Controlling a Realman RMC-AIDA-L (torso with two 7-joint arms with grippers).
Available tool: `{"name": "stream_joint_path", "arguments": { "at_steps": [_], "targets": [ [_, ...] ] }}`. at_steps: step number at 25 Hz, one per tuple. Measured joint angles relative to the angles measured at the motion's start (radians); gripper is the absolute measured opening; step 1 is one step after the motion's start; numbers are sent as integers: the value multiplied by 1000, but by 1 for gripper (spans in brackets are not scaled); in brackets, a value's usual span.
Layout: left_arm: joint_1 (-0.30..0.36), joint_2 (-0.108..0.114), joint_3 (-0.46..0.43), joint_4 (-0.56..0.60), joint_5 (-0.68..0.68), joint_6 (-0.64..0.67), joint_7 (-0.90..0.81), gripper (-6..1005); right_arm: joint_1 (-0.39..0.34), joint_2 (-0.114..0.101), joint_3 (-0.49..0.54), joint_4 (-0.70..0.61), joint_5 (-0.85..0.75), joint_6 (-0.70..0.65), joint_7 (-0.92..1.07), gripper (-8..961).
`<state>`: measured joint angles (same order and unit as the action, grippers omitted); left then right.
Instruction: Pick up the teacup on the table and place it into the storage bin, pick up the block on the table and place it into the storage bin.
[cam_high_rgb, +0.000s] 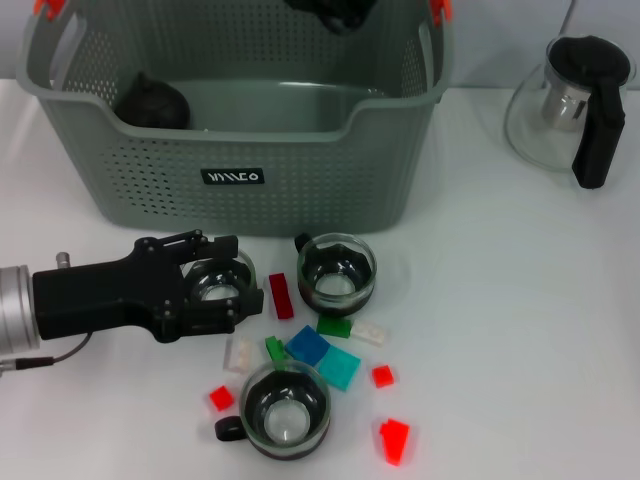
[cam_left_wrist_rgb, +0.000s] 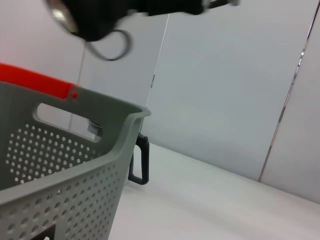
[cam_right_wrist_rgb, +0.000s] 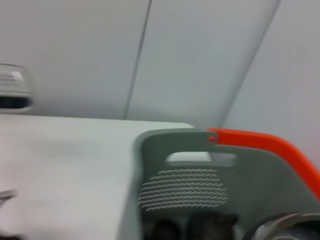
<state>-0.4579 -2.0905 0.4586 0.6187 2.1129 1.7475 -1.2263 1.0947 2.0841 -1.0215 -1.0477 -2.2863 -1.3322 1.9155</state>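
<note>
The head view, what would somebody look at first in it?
Probably the big grey-green storage bin at the back of the table. Next, the black left gripper above a glass teacup in front of the bin. Bright blocks lie scattered between two more teacups.

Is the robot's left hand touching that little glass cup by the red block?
Not touching. In the head view the left gripper has its open fingers above the teacup.

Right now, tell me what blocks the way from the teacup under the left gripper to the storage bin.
The left gripper is above a teacup just before the storage bin. Only the bin's near wall stands between; the cup must clear it.
</note>
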Motion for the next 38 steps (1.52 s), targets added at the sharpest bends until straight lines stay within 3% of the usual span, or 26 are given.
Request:
{"name": "stream_joint_path", "arguments": {
  "at_steps": [8, 16, 22, 38],
  "targets": [
    [-2, -4, -6, -3, -4, 0, -25, 827, 111, 14, -4, 390, 18, 413, -210, 59],
    [-5, -2, -11, -24, -16, 0, -25, 827, 161, 16, -4, 611, 172, 676, -416, 60],
    [-10, 1, -11, -27, -16, 0, -25, 827, 156, 16, -6, 683, 242, 722, -488, 58],
    [-15, 3, -11, -26, -16, -20, -25, 827, 133, 15, -13, 713, 240, 726, -476, 59]
  ]
}}
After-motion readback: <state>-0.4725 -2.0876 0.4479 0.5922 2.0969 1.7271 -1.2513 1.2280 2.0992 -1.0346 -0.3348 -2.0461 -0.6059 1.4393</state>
